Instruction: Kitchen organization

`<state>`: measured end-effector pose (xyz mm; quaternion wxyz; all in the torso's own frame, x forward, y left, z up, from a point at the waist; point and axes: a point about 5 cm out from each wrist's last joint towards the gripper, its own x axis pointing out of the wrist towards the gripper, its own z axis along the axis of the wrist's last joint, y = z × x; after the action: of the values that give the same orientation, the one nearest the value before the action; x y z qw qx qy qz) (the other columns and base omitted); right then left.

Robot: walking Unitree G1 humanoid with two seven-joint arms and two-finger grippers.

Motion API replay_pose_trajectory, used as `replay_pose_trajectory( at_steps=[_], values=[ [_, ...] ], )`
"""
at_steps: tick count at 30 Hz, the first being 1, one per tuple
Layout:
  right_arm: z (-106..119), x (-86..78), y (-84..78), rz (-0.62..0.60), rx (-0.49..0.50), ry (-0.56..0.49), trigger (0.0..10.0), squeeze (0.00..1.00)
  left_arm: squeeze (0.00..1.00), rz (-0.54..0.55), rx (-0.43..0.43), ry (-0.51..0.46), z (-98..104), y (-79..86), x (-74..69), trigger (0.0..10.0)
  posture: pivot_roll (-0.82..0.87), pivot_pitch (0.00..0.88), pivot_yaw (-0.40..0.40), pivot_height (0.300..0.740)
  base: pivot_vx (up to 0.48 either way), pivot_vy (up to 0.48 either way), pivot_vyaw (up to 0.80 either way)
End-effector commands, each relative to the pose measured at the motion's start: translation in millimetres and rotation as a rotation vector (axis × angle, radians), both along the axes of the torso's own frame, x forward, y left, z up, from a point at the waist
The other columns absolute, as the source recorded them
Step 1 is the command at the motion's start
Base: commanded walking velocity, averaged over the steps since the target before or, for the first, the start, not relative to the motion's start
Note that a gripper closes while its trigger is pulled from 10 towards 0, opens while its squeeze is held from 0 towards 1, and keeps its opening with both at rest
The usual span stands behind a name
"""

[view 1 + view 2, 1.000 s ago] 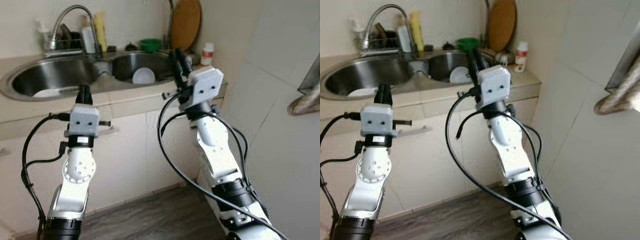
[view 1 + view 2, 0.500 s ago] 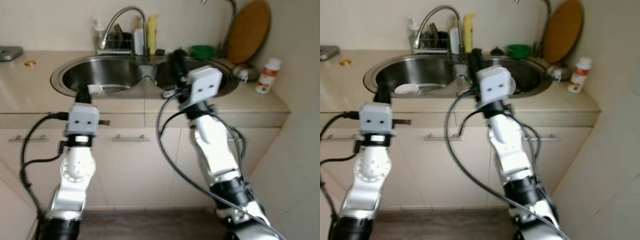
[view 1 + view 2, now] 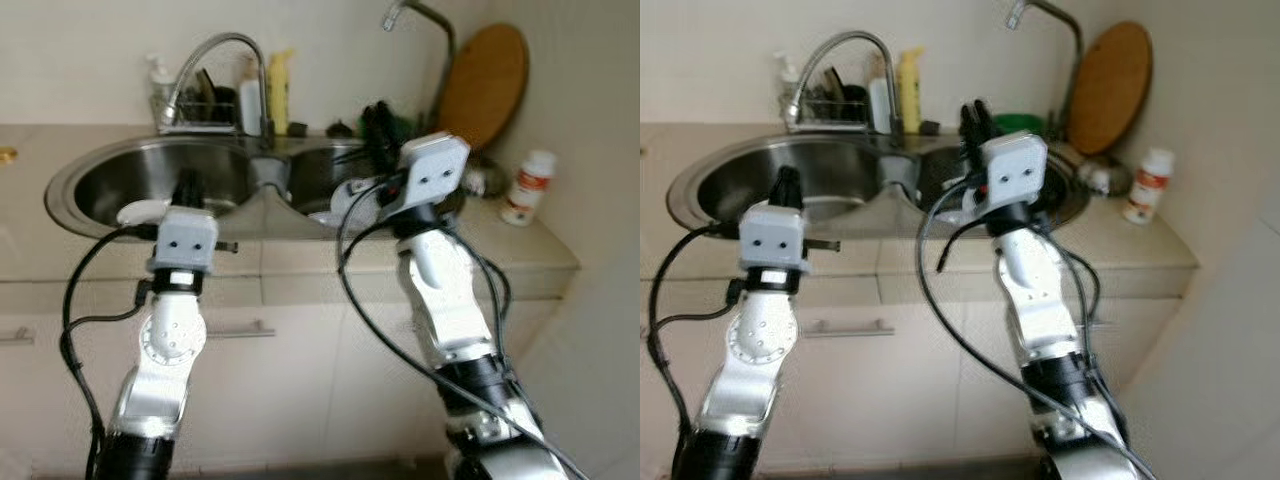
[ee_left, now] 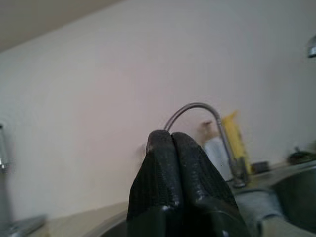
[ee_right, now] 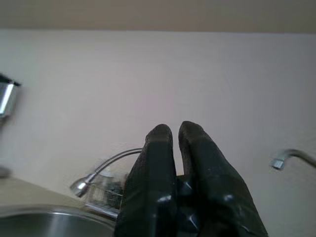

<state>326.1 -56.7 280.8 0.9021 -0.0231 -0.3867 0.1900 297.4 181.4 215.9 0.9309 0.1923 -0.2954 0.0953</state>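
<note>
I see soft, even daylight in both head views, no hard shadows; everything is slightly blurred, worst at the edges; the sink [image 3: 110,185] steel carries dull glare; in my wrist views the black fingers [image 4: 177,182] loom dark and close against a pale, hazy wall [image 5: 148,74].

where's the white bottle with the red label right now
The white bottle stands on the counter at the robot's far right in the eye views, right of the sink, just below and right of the round wooden board leaning on the wall.

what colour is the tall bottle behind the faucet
Yellow; the bottle shows best in the right eye view, beside the faucet.
</note>
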Motion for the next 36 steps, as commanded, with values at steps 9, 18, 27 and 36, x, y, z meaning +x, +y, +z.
replay_pose_trajectory(
  at_steps=[9, 18, 27, 36],
  values=[
    [-0.9, 5.5, -11.9, -0.036, 0.000, 0.012, 10.0, 0.00, 0.00, -0.040, 0.002, 0.002, 0.7, -11.2, 1.4, 10.0, -0.03, 0.000, -0.024, 0.740, 0.359, 0.000, 0.00],
    [-6.1, 8.8, -10.6, -0.038, -0.017, 0.038, 10.0, 0.00, 0.00, -0.043, 0.002, 0.011, -1.5, -12.9, 0.8, 10.0, -0.03, 0.000, -0.025, 0.740, 0.352, 0.000, 0.00],
    [-18.3, 16.5, -7.1, -0.046, -0.059, 0.114, 10.0, 0.00, 0.00, -0.049, 0.001, 0.015, -2.5, -14.4, 0.4, 10.0, -0.02, 0.000, -0.028, 0.740, 0.221, 0.000, 0.00],
    [-33.3, 35.2, -1.6, -0.083, -0.146, 0.230, 10.0, 0.00, 0.00, -0.064, 0.009, 0.023, -4.9, -18.8, 0.5, 10.0, -0.02, 0.000, -0.029, 0.740, 0.000, 0.000, 0.00]
  ],
)
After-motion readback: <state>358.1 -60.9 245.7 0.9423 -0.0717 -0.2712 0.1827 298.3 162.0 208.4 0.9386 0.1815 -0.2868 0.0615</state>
